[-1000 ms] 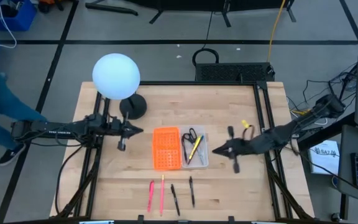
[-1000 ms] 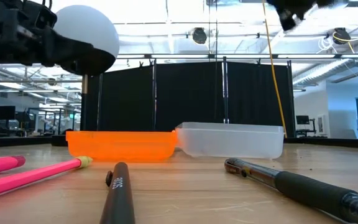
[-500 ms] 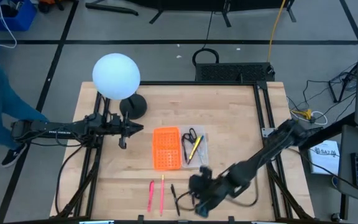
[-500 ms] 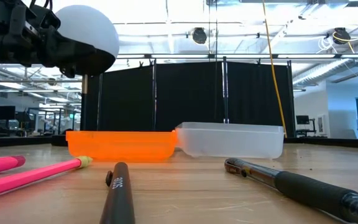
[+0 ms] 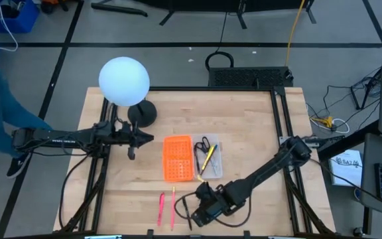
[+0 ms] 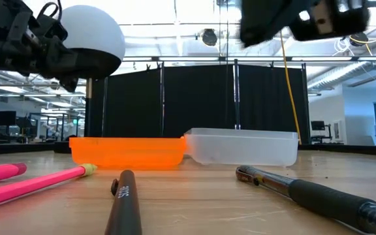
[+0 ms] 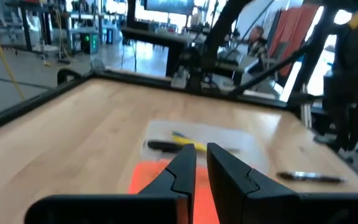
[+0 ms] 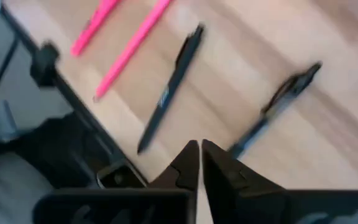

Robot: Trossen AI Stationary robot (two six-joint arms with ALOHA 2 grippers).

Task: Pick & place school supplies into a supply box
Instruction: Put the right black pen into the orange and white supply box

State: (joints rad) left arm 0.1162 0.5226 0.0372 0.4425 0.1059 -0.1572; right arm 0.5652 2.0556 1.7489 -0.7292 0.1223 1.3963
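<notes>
The supply box lies open mid-table: its orange perforated half (image 5: pixel 178 158) beside its clear half (image 5: pixel 208 159). The clear half holds the black-handled scissors (image 5: pixel 202 145), a yellow pencil (image 5: pixel 209 156) and a dark pen. Two pink pens (image 5: pixel 161 207) (image 5: pixel 173 204) and two black pens (image 8: pixel 169 90) (image 8: pixel 275 106) lie flat near the table's near edge. My right gripper (image 5: pixel 194 211) hangs shut above the black pens, its fingers (image 8: pixel 188 163) pointing down, and touches nothing. My left gripper (image 5: pixel 136 138) waits slightly open, above the table left of the box.
A white globe lamp (image 5: pixel 124 81) on a black round base (image 5: pixel 142 114) stands at the far left of the table, just behind my left arm. Black frame rails (image 5: pixel 280 126) run along the table's sides. Bare wood shows right of the box.
My right gripper has swung from beside the clear half's right side toward the table's near edge and leftward. It now hangs over the black pens. The pens and the box have not moved.
</notes>
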